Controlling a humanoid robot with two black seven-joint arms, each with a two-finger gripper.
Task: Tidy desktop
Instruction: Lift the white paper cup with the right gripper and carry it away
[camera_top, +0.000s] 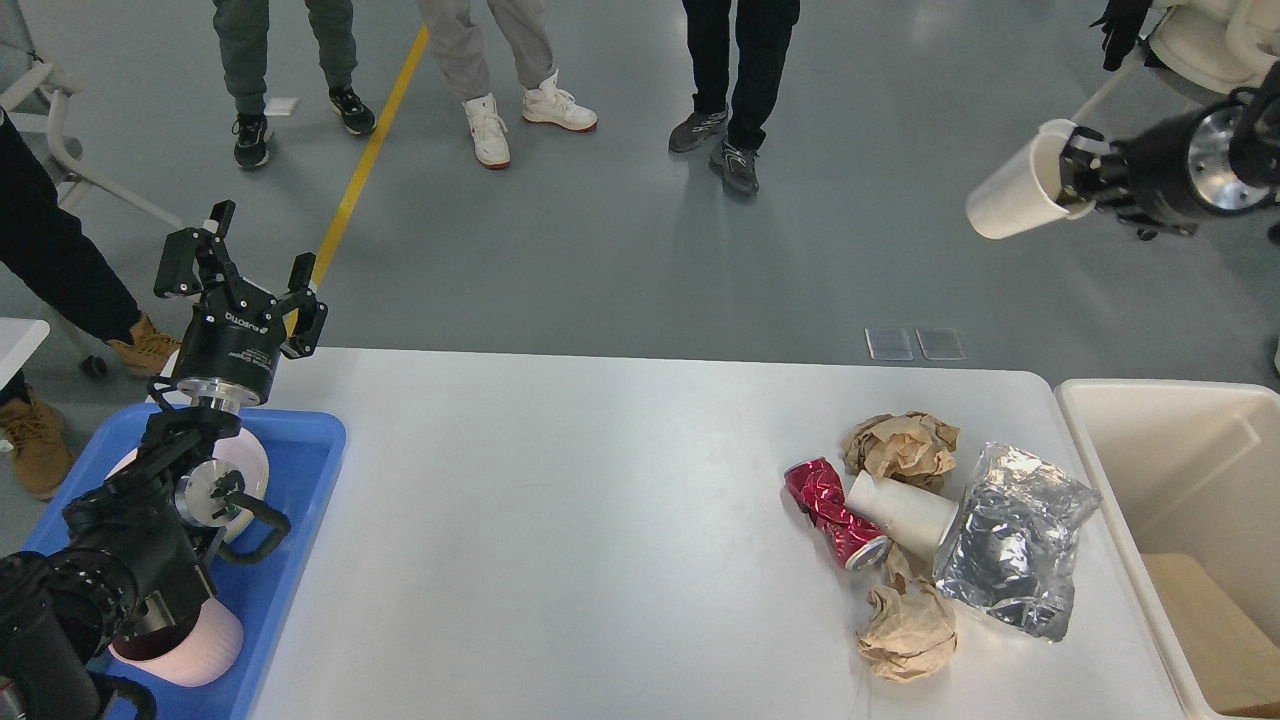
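Right hand (1078, 172) clamped on rim of white paper cup (1015, 185), held high, beyond far edge of cream bin (1150, 450), over floor. Risk: release here drops cup outside bin; rim-only pinch may slip or crush. Left hand (240, 270) fingers apart, empty, left of bin, above blue tray (300, 470). Table (560, 520) left of bin carries, near bin: crushed red can (830, 505), second white cup (900, 510), foil bag (1010, 540), two brown paper wads (900, 445).
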